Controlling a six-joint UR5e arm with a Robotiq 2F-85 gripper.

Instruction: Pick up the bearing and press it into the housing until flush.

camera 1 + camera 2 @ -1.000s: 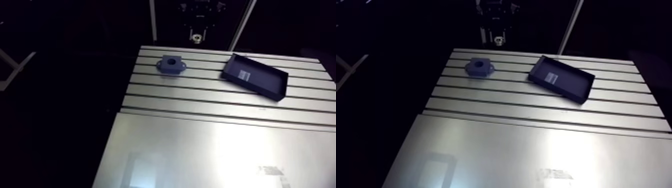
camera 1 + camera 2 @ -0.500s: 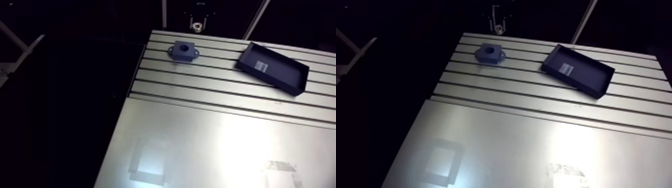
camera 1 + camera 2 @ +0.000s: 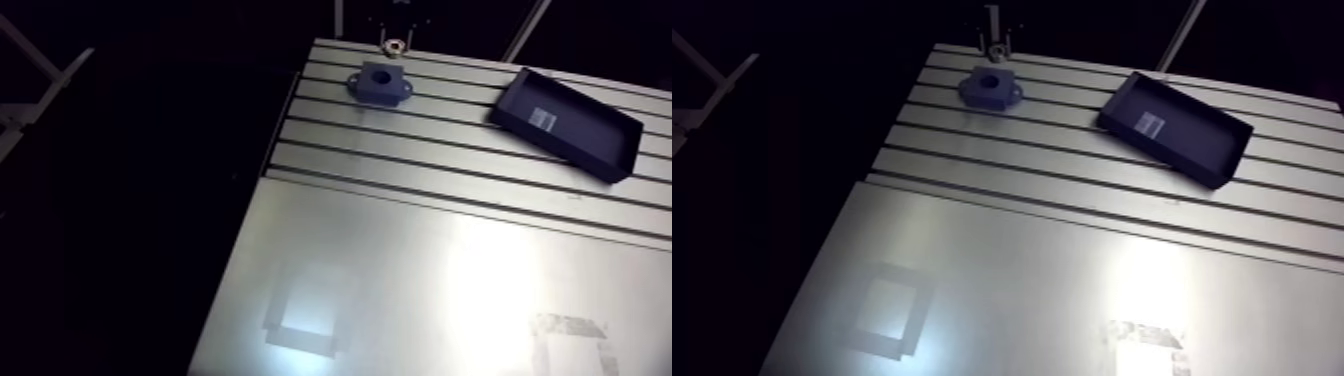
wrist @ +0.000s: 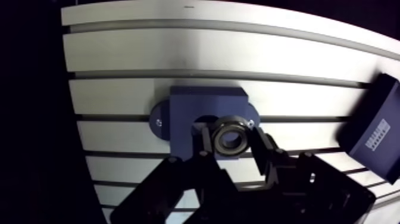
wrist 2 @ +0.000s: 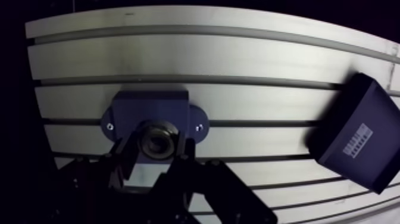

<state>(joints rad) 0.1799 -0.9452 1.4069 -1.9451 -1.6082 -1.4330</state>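
On the slotted tabletop (image 4: 119, 53), the dark tray (image 3: 565, 122) lies at 3 o'clock from the housing (image 4: 202, 101) in the arm view. Your fingers (image 4: 262, 152) grip the bearing (image 4: 230, 136) just over the housing's bore. You're at alignment, I judge; next, centre it squarely and press straight down until flush.

Blue housing (image 4: 205, 107), silver bearing (image 4: 229, 123), navy tray (image 4: 374, 140), slotted silver table (image 4: 178, 53)

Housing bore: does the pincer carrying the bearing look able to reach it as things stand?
Probably yes: the pincer, shut on the bearing, hangs over the housing, nothing lies between, and the dark tray sits well aside.
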